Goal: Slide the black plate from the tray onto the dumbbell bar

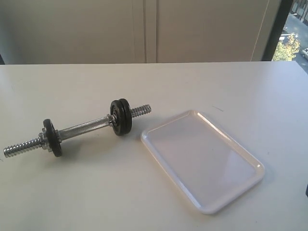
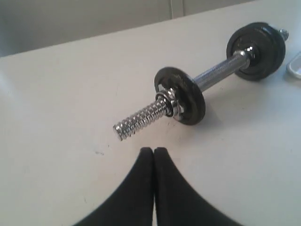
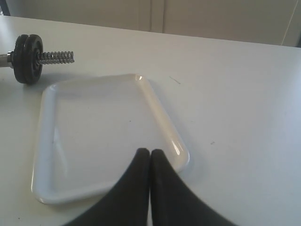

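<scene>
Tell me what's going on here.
Nothing is being handled. The left gripper and right gripper are both shut and hold nothing. The white tray has nothing in it. The dumbbell bar lies beside it on the table, carrying two black discs at the end nearer the tray and one at the far end.

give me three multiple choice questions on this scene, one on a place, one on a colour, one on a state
1. In the exterior view, the tray lies: A right of the dumbbell bar; B left of it; C on top of it.
2. The tray is: A black; B white; C red.
3. The left gripper is: A open wide; B shut on a disc; C shut, holding nothing.
Answers: 1 A, the bar sits to its left, apart from it; 2 B, it is glossy white all over; 3 C, the jaws meet with nothing between them.
</scene>
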You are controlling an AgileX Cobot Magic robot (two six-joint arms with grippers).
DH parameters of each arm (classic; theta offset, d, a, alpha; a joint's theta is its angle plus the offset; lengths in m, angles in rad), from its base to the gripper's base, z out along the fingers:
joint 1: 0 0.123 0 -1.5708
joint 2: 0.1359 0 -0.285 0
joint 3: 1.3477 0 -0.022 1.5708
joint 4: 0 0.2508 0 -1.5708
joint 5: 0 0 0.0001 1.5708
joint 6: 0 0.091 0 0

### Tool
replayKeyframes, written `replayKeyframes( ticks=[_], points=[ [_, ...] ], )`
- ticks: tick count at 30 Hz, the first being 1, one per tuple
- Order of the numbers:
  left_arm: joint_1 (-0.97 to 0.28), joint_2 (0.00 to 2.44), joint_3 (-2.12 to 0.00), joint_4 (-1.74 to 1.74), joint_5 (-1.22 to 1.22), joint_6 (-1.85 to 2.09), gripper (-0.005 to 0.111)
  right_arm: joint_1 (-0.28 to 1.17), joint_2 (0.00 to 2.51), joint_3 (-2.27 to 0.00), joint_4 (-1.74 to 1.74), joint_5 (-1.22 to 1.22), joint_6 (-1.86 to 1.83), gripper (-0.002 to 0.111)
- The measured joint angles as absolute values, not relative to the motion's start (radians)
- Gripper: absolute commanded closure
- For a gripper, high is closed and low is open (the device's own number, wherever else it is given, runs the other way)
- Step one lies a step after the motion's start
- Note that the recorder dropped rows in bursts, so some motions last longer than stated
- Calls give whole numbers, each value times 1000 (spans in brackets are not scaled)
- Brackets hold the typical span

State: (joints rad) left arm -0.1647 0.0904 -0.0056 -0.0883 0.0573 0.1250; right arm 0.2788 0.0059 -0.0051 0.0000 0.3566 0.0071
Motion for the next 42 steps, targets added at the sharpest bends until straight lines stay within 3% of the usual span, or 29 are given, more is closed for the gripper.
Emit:
replayKeyframes(
  ticks=[6,42],
  points=[
    [-47,5,-4,-86,199,71,107,279,6,-5,0,357,7,108],
    [-71,5,-4,-74,203,40,107,279,6,-5,0,357,7,108]
  ],
)
